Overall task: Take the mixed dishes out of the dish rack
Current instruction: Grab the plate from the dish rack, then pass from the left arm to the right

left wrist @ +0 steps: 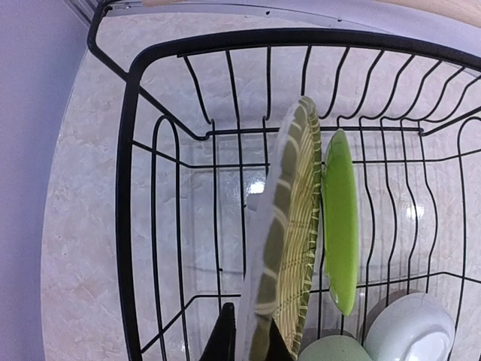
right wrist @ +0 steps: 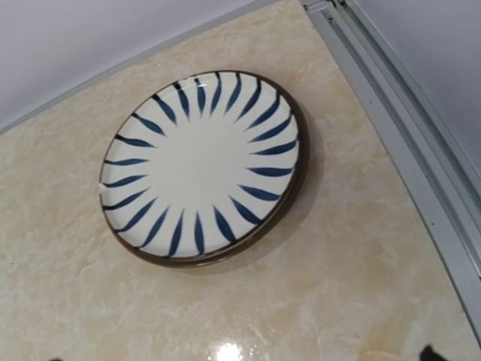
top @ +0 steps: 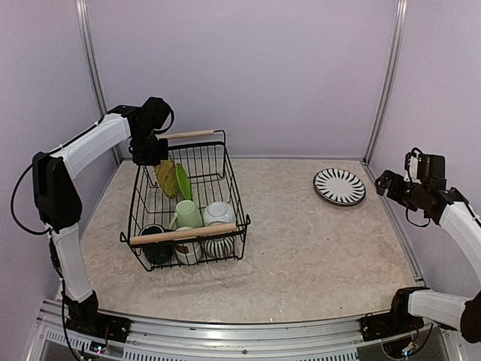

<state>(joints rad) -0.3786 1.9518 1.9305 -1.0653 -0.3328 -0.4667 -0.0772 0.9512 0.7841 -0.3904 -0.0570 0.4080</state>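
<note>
Left end effector (left wrist: pixel 251 347), lower centre, grips the rim of the olive-striped plate (left wrist: pixel 289 226) standing in the dish rack (top: pixel 184 234). Right end effector (top: pixel 385 182), wide open and empty, hovers right of the black-and-white striped plate (right wrist: pixel 201 164) on the table (top: pixel 301 248).

Lab test cell: plain lilac walls (top: pixel 248 68), aluminium frame posts (top: pixel 385 83), marble-look tabletop (top: pixel 316 256), aluminium base rail (top: pixel 240 331).

Black wire dish rack (top: pixel 184 234), wooden bar handles, left-centre on table. Upright at its back: olive-yellow woven-pattern plate (left wrist: pixel 289 226), lime-green plate (left wrist: pixel 340 218) just beside. Nearer: pale green mug (top: pixel 188 214), white bowl (top: pixel 219 213), dark teal mug (top: pixel 155 244), small white cup (top: pixel 188 252), striped mug (top: pixel 219 247). Dark-striped white plate (right wrist: pixel 199 162) lies flat on table, far right, well apart.
</note>
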